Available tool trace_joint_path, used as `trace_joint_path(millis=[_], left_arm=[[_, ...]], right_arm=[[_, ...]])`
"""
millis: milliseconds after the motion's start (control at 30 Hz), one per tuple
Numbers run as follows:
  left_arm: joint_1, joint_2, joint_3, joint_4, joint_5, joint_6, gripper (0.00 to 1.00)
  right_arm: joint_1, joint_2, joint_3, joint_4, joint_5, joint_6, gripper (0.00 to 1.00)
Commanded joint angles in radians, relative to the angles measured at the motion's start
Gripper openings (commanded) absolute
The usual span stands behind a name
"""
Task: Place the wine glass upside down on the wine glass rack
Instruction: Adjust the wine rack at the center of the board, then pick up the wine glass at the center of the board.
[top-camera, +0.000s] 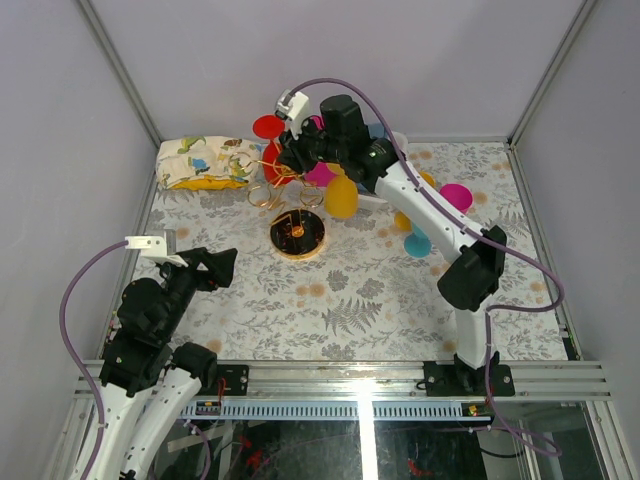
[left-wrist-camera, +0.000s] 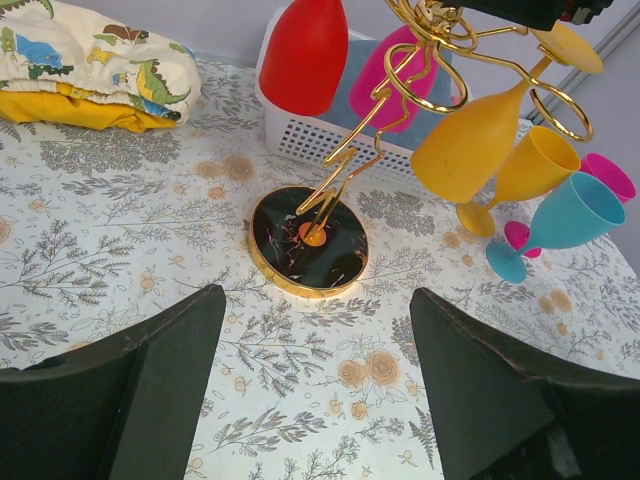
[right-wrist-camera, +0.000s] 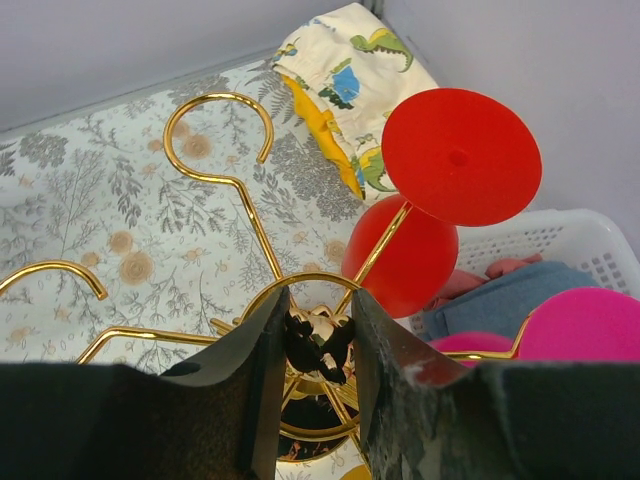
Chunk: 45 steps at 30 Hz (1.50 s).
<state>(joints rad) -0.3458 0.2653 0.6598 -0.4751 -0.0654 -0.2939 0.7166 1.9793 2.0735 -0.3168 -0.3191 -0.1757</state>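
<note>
The gold wire rack stands mid-table on its round dark base (top-camera: 297, 233) (left-wrist-camera: 307, 243). A red wine glass (right-wrist-camera: 405, 255) (left-wrist-camera: 305, 55), a yellow one (top-camera: 341, 198) (left-wrist-camera: 470, 145) and a pink one (left-wrist-camera: 385, 75) hang upside down from its arms. My right gripper (top-camera: 291, 155) (right-wrist-camera: 320, 305) is above the rack, shut on the gold knob (right-wrist-camera: 322, 345) at the top of its post. My left gripper (top-camera: 215, 268) (left-wrist-camera: 315, 375) is open and empty, high over the cloth near left of the base.
A yellow glass (left-wrist-camera: 535, 165), a cyan glass (left-wrist-camera: 560, 215) and a pink glass (left-wrist-camera: 605, 175) stand upright right of the rack. A white basket (left-wrist-camera: 300, 135) with cloths sits behind it. A folded dinosaur-print cloth (top-camera: 205, 162) lies at the back left.
</note>
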Motion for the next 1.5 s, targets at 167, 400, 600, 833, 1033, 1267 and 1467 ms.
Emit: trace_joint_path(millis=[167,400,600,833,1033,1267,1467], left_arm=[[0.005,0.003,0.003,0.015,-0.012,-0.007,0.75],[0.005,0.001,0.003,0.015,-0.014,-0.007,0.75],[0.005,0.003,0.003,0.015,-0.014,-0.007,0.75],[0.005,0.003,0.002,0.016,-0.011,-0.007,0.75],[0.005,0.012,0.001,0.020,0.004,-0.004,0.76],[0.005,0.017,-0.001,0.023,0.003,-0.003,0.76],[0.005,0.031,0.001,0.025,0.011,-0.004,0.77]], right_arm=[[-0.009,0.003,0.044,-0.001,-0.082,-0.061,0.27],[-0.009,-0.087,-0.016,0.090,-0.002,-0.011,0.55],[-0.009,-0.215,-0.107,0.199,0.044,0.062,0.66],[-0.009,-0.430,-0.336,0.255,0.359,0.171,0.79],[-0.009,-0.698,-0.627,0.224,0.656,0.250,0.85],[-0.009,-0.884,-0.777,-0.031,0.761,0.346,0.93],[-0.009,-0.998,-0.884,-0.257,0.817,0.488,1.00]])
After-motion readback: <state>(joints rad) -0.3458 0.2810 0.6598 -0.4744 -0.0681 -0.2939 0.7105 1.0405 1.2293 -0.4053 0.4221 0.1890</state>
